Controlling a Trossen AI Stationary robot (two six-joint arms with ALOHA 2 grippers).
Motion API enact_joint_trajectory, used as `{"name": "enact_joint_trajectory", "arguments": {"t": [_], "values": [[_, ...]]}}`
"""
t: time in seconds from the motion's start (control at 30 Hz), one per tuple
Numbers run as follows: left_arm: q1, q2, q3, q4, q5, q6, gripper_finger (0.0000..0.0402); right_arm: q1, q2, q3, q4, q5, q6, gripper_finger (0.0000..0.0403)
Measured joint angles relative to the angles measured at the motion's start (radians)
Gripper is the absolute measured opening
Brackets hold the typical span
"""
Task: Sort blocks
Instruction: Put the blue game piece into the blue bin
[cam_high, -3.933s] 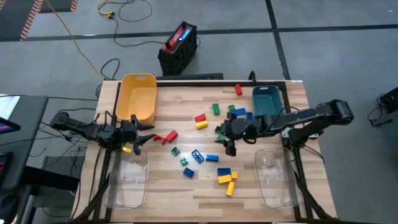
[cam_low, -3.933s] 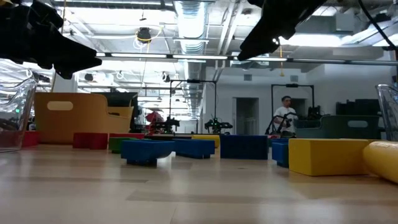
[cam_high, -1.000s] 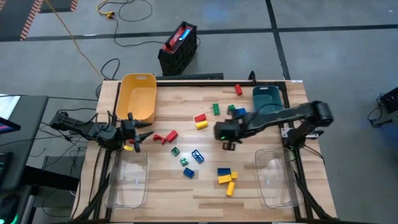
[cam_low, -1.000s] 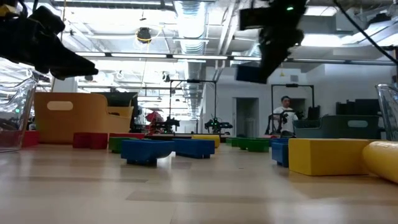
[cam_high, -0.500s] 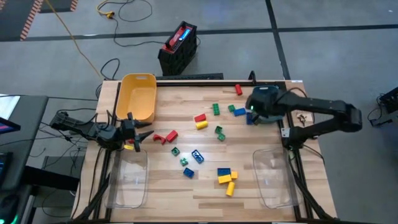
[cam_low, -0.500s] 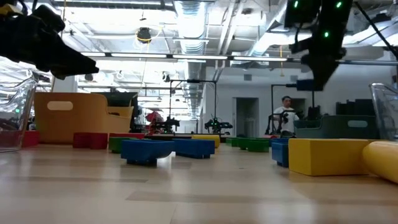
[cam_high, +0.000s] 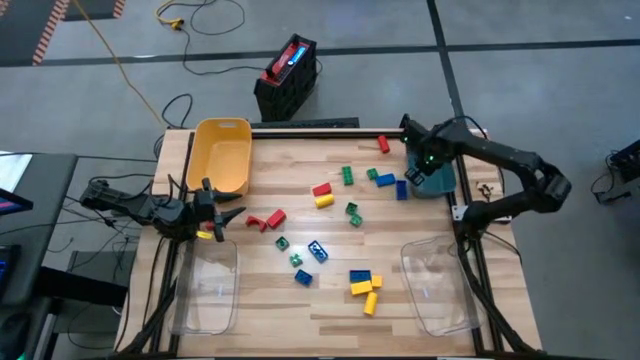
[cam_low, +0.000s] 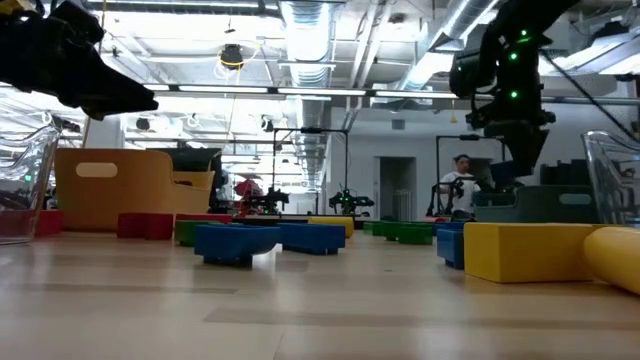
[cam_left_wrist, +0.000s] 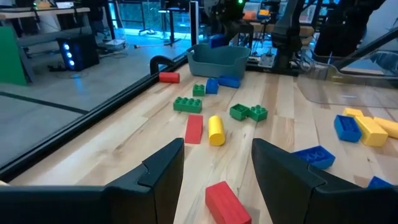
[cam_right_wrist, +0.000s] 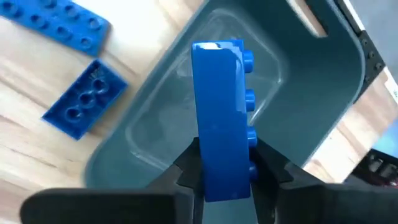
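Observation:
Small studded blocks in red, yellow, green and blue lie scattered over the middle of the wooden table (cam_high: 330, 300), among them a red-and-yellow pair (cam_high: 322, 195) and a blue one (cam_high: 317, 250). My right gripper (cam_high: 428, 160) hangs over the teal bin (cam_high: 440, 180) at the far right, shut on a long blue block (cam_right_wrist: 217, 118). Two more blue blocks (cam_right_wrist: 78, 106) lie on the table beside that bin. My left gripper (cam_high: 218, 215) waits open and empty above the table's left edge, with a red block (cam_left_wrist: 227, 202) on the wood ahead of it. My right gripper pinches the blue block at one end (cam_right_wrist: 217, 171), one finger (cam_right_wrist: 268, 168) on its studded face and the other on the opposite face. The fingers come from above, pointing steeply down, and the block runs out sideways from their tips. It is lifted clear, about level over the bin's hollow.
A yellow bin (cam_high: 222, 158) stands at the far left. Two clear bins sit at the near left (cam_high: 205, 290) and near right (cam_high: 435, 290). A black-and-red box (cam_high: 287, 75) and cables lie on the floor beyond the table. A person (cam_low: 458, 185) stands far off in the room.
My right gripper has swung from the table's middle toward the far right corner, carrying the blue block lifted clear, and has rolled and tipped downward. It now hangs over the teal bin. The blocks on the table have stayed where they were.

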Motion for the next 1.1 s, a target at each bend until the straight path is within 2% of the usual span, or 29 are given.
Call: {"name": "enact_joint_trajectory", "arguments": {"t": [0.13, 0.23, 0.43, 0.57, 0.7, 0.83, 0.93, 1.1], "values": [[0.000, 0.000, 0.000, -0.019, 0.000, 0.000, 0.0185, -0.095, 0.018, 0.000, 0.013, -0.040, -0.102, 0.0121], [0.000, 0.000, 0.000, -0.021, 0.000, 0.000, 0.0185, -0.149, 0.034, 0.000, 0.016, -0.066, -0.146, 0.0154], [0.000, 0.000, 0.000, -0.018, -0.001, -0.001, 0.0185, -0.151, 0.033, 0.000, 0.027, -0.077, -0.176, 0.0221], [0.000, 0.001, 0.000, 0.000, -0.011, -0.009, 0.0185, -0.129, -0.005, 0.007, 0.029, -0.051, -0.175, 0.0234], [0.001, 0.045, 0.012, 0.031, -0.012, -0.013, 0.0185, -0.031, -0.117, 0.025, 0.122, -0.010, -0.175, 0.0232], [0.017, 0.150, 0.071, 0.036, -0.022, -0.030, 0.0185, 0.111, -0.186, 0.038, 0.146, 0.000, -0.173, 0.0231], [0.029, 0.258, 0.122, 0.033, -0.012, -0.037, 0.0185, 0.236, -0.199, 0.040, 0.161, 0.001, -0.157, 0.0231], [0.032, 0.454, 0.211, 0.034, 0.061, -0.063, 0.0185, 0.432, -0.151, 0.040, 0.214, -0.001, -0.148, 0.0230]]}}
